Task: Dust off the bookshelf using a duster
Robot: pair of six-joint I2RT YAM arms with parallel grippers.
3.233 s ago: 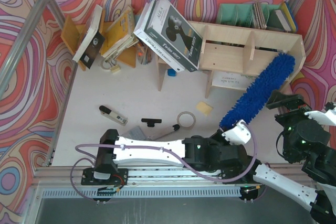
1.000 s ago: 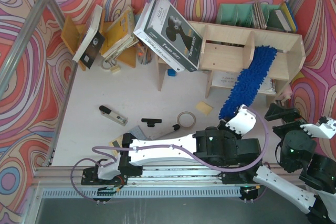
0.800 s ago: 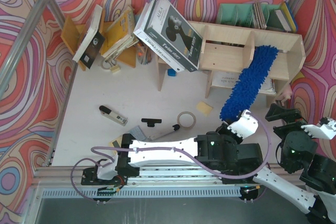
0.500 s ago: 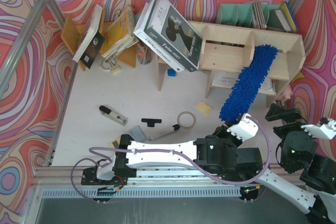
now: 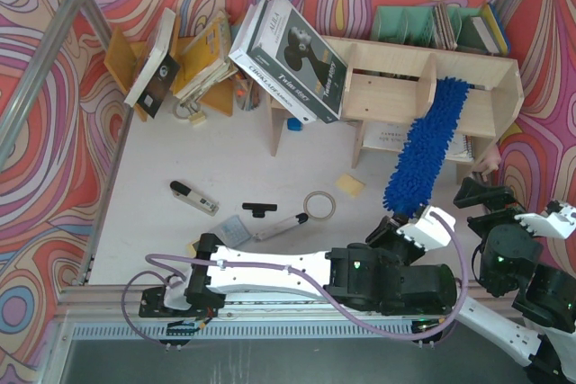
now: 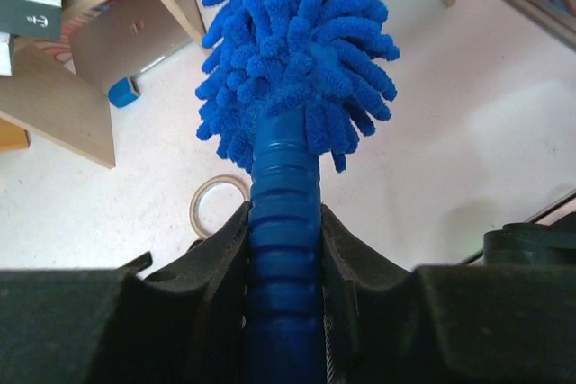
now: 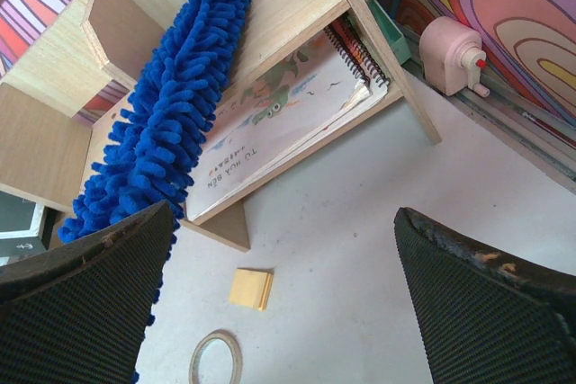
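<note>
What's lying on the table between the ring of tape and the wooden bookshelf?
A small yellow pad, lying flat between the tape ring and the bookshelf; the top view shows it best.

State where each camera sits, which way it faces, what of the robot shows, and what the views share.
Top external: above and behind the bases, looking down on the table; the left arm and right arm show.
Left wrist: on the left arm's wrist, looking along the duster toward the bookshelf; its left fingers show, shut on the duster.
Right wrist: on the right arm's wrist, facing the bookshelf and duster; its open right fingers frame the view.
Shared: duster and bookshelf in all three.
</note>
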